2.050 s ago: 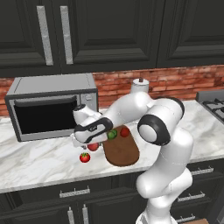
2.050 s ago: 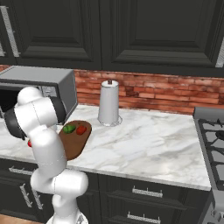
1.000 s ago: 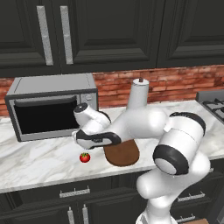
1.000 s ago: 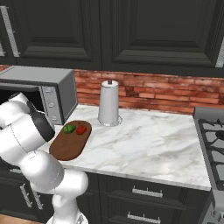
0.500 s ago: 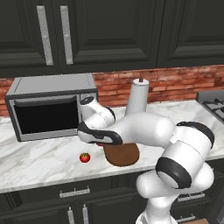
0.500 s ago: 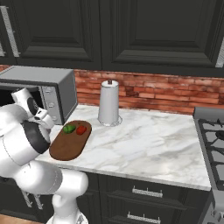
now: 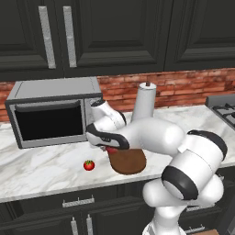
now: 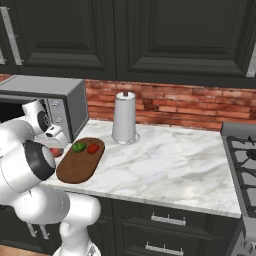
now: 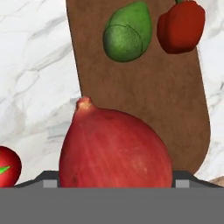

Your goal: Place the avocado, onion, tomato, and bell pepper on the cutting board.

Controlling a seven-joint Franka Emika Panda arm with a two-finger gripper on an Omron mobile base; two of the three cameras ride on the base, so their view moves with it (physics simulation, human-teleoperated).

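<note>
Hand view: gripper [image 9: 114,186] clenched on red onion [image 9: 114,151], swung since a second ago from marble toward cutting board [image 9: 144,96], where avocado [image 9: 127,37] and bell pepper [image 9: 181,26] already lie; tomato [image 7: 89,165] left on counter, still to fetch

A: What colours sit on the cutting board [image 9: 144,96]?
B: The board is dark brown with a fine grain. The avocado [image 9: 127,37] is green, its lower patch darker; the bell pepper [image 9: 181,26] beside it is glossy red.
A: And the onion [image 9: 114,151]?
B: Deep red, faintly streaked. The tomato [image 7: 89,165] is bright red with a green top.
A: The setting?
B: White worktop [image 8: 170,170] veined in grey, red brick wall [image 8: 170,107], black cabinets [image 7: 119,36] with silver handles, a grey microwave [image 7: 55,112], a pale grey paper towel roll [image 8: 124,117].
</note>
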